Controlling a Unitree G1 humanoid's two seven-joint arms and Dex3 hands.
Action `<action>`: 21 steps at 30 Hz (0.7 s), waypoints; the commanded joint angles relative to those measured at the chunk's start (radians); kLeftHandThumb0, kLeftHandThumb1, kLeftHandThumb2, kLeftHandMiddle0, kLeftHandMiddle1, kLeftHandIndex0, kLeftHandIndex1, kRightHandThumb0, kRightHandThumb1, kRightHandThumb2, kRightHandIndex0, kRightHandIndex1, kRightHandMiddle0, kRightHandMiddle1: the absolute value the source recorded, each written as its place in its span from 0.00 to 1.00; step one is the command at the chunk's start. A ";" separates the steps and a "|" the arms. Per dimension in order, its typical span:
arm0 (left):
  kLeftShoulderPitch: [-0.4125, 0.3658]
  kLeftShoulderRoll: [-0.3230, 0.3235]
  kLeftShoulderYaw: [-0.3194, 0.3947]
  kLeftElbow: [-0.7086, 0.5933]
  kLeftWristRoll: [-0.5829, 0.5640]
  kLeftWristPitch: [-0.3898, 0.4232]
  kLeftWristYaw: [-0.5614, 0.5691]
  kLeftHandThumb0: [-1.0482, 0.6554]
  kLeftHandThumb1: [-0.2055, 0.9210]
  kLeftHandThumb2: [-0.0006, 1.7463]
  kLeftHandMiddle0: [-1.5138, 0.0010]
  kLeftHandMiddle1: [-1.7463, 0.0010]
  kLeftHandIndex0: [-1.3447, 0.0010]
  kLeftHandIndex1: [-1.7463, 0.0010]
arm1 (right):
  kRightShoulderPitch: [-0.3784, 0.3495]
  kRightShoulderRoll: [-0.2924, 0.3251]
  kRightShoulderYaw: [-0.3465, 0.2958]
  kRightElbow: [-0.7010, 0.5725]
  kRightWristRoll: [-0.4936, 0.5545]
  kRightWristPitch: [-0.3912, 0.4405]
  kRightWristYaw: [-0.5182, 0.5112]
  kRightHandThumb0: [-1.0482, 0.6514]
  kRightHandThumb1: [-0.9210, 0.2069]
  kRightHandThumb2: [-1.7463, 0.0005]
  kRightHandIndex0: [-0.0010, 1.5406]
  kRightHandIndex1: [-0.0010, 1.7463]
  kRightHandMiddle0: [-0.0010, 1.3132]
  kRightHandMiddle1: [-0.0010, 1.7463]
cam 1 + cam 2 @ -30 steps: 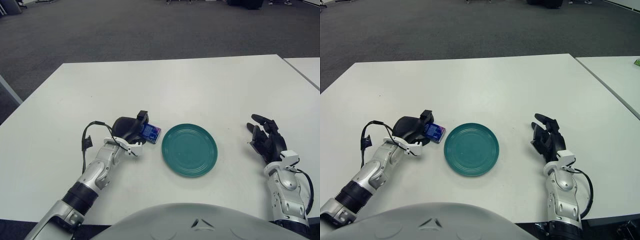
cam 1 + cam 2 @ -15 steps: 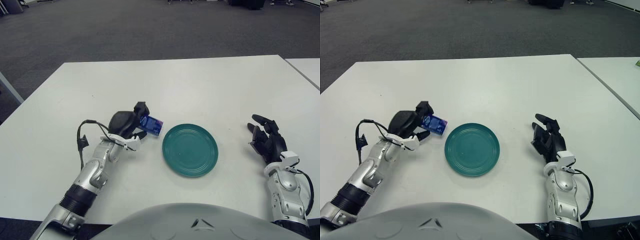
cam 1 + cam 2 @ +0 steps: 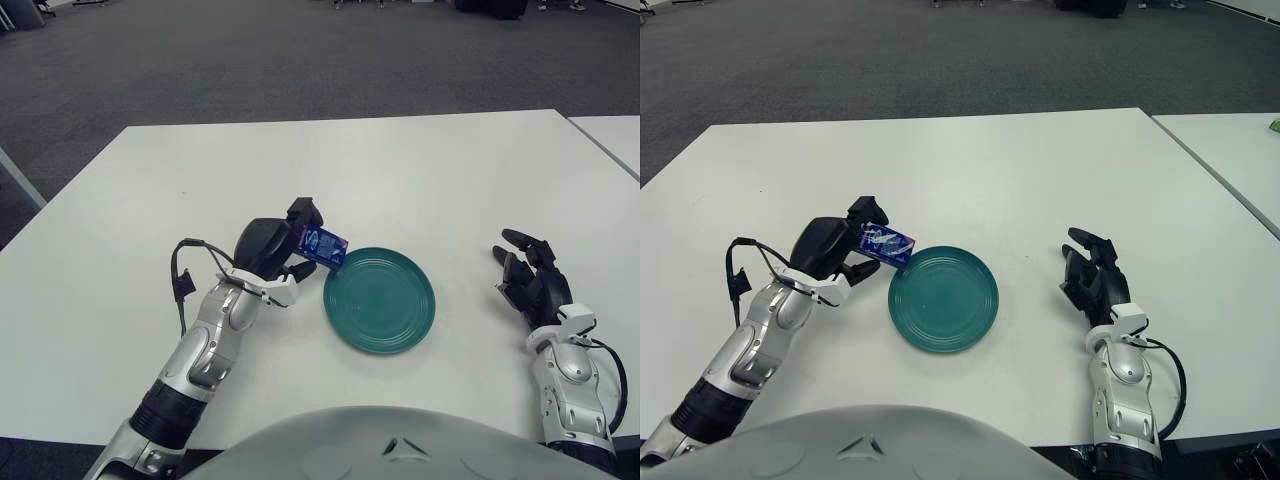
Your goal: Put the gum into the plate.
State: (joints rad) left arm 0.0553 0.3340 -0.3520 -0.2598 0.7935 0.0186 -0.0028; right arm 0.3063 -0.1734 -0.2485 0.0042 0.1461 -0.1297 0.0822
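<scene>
- Gum (image 3: 323,245) pinched in the left hand (image 3: 272,250), just left of the plate's (image 3: 380,300) rim, above the table (image 3: 400,170).
- Right hand (image 3: 532,280) spread, empty, right of the plate.

On the table (image 3: 420,160) we see the plate (image 3: 380,300) near the front edge, about in the middle. The left hand (image 3: 268,248) is just left of the plate and holds the gum (image 3: 323,246) at the plate's left rim. The right hand (image 3: 535,283) shows well to the right of the plate.
</scene>
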 commanded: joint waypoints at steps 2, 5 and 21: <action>-0.022 -0.014 -0.011 -0.024 0.004 0.011 -0.041 0.32 0.41 0.80 0.17 0.00 0.51 0.00 | 0.040 0.033 0.019 0.023 -0.008 0.047 -0.008 0.18 0.00 0.52 0.20 0.22 0.00 0.56; -0.012 -0.044 -0.055 -0.048 0.017 0.018 -0.069 0.32 0.40 0.80 0.18 0.00 0.50 0.00 | 0.045 0.040 0.022 0.016 -0.010 0.051 -0.015 0.18 0.00 0.53 0.21 0.23 0.00 0.58; -0.062 -0.066 -0.122 -0.073 0.006 -0.001 -0.207 0.32 0.42 0.79 0.22 0.00 0.51 0.00 | 0.068 0.070 0.040 -0.010 -0.017 0.045 -0.030 0.17 0.00 0.53 0.21 0.24 0.00 0.58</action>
State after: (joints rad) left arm 0.0218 0.2638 -0.4688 -0.3424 0.8021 0.0397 -0.2007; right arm 0.3390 -0.1282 -0.2268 -0.0382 0.1358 -0.1297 0.0546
